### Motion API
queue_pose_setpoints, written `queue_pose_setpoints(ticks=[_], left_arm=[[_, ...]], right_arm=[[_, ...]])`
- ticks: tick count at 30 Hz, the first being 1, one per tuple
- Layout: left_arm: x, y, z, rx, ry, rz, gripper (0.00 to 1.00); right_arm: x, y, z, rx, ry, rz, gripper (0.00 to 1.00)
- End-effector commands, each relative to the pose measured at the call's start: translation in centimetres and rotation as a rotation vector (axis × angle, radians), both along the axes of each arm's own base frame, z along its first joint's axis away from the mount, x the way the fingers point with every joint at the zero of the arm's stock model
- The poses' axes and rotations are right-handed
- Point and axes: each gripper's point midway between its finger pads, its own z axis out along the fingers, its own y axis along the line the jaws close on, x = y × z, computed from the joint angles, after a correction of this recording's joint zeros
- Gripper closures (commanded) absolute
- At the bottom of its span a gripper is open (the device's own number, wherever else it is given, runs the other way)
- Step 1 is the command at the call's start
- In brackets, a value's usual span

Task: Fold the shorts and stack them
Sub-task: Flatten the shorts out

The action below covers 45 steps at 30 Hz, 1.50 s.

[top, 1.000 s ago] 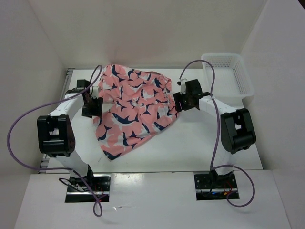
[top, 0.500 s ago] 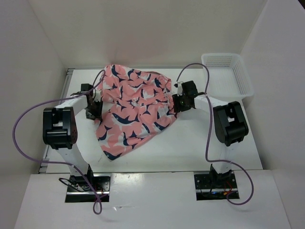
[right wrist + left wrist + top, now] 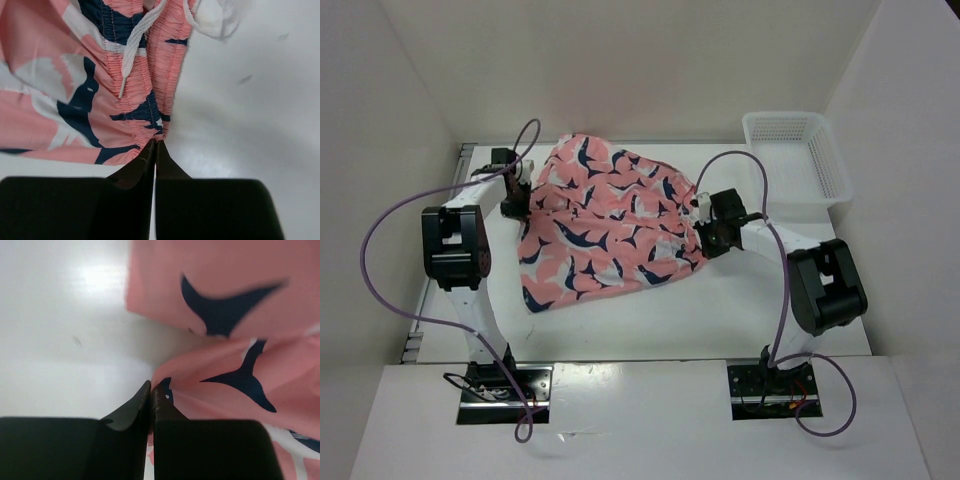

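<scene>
The soft salmon-pink fabric shorts point(image 3: 610, 225), printed all over with navy-and-white whale shapes, are being held spread and rumpled on the far middle of the white worktop point(image 3: 750, 310), slanting toward the near left. Their left edge is being pinched by the left fingers point(image 3: 146, 397), which are clenched on a fold of the cloth low over the worktop. Their gathered elastic waistband, crossed by a white drawstring point(image 3: 136, 45), is being gripped at its edge by the right fingers point(image 3: 150, 157), likewise closed tight on the cloth. A white perforated plastic basket point(image 3: 840, 180) is being kept in the far right corner, well apart from the shorts and beyond the right arm. Purple cables point(image 3: 380, 260) are being looped out from both arms, one arching just beside the shorts' far left corner.
</scene>
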Motion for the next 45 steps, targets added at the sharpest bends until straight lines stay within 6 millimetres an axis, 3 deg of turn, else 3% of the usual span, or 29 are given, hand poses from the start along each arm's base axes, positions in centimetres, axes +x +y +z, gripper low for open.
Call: queue_pose_setpoints(ticks=[1,3,5,6,7,11,12,13,14,15,16,17,18,21,25,26,30,35,37,41,44,45], left_arm=[[4.8,1.8,2.6,0.069,-0.127,0.03,0.92],[6.1,1.6,2.8,0.078,-0.143,0.025,0.86],[6.5,0.5,3.2,0.086,-0.154,0.005,0.69],[6.5,0.5,3.2,0.086,-0.154,0.005,0.62],[6.5,-0.4,4.5,0.076,-0.18,-0.015,0.51],[3.7,-1.0,8.0,0.076,-0.217,-0.023,0.39],[2.5,-1.0,8.4,0.076,-0.213,-0.024,0.39],[1.3,-1.1,11.3,0.079,-0.274,-0.021,0.39],[-2.0,-1.0,9.4,0.083,-0.195,-0.02,0.39],[-4.0,-1.8,11.1,0.091,-0.226,-0.036,0.39],[-5.9,-2.3,10.8,0.099,-0.203,-0.051,0.39],[-9.7,-3.9,8.0,0.106,-0.097,-0.106,0.41],[-11.6,-4.4,8.6,0.122,-0.111,-0.125,0.41],[-17.4,-6.0,5.2,0.176,-0.042,-0.232,0.41],[-17.4,-6.1,3.4,0.221,-0.06,-0.247,0.39],[-17.4,-5.9,3.0,0.231,-0.053,-0.244,0.39],[-18.4,-6.5,1.4,0.251,0.005,-0.288,0.39],[-20.8,-7.0,-0.5,0.249,0.152,-0.347,0.39],[-21.4,-7.5,-0.3,0.218,0.191,-0.362,0.39],[-22.7,-7.4,-1.4,0.24,0.241,-0.386,0.39],[-22.4,-6.7,-2.5,0.283,0.246,-0.376,0.39],[-21.2,-7.0,-2.7,0.285,0.201,-0.368,0.39]], right_arm=[[-3.3,-1.8,0.6,-0.061,0.017,0.093,1.0],[-2.9,-1.9,1.3,-0.063,-0.013,0.075,1.0],[-3.0,-1.2,1.7,-0.032,-0.004,0.095,0.97],[-3.3,-1.1,1.6,-0.023,0.007,0.101,0.88],[-2.7,-0.5,2.5,0.001,-0.012,0.113,0.72],[-1.9,-0.2,3.6,0.004,-0.052,0.141,0.51],[-2.1,-0.4,3.5,-0.012,-0.051,0.165,0.48],[-2.0,-0.4,3.8,-0.018,-0.065,0.179,0.46],[-2.0,-0.7,4.1,-0.032,-0.075,0.186,0.45],[-1.8,-1.0,4.1,-0.064,-0.091,0.219,0.45],[-1.4,-1.0,4.9,-0.077,-0.124,0.246,0.45],[-0.8,-1.5,5.3,-0.119,-0.152,0.26,0.45],[-0.1,-1.7,6.3,-0.156,-0.202,0.325,0.44],[0.7,-2.1,7.5,-0.229,-0.247,0.42,0.42],[-1.6,-0.1,7.3,-0.318,-0.267,0.697,0.37],[-2.6,1.3,7.7,-0.333,-0.298,0.765,0.37],[-4.1,3.1,6.7,-0.357,-0.356,0.862,0.35],[-5.4,2.0,3.0,-0.426,-0.298,0.962,0.37],[-5.7,1.5,1.9,-0.451,-0.266,0.985,0.37],[-5.9,1.1,0.8,-0.474,-0.236,1.02,0.37],[-5.8,1.7,-0.1,-0.465,-0.249,1.03,0.39],[-5.8,2.0,-0.7,-0.464,-0.242,1.041,0.4]])
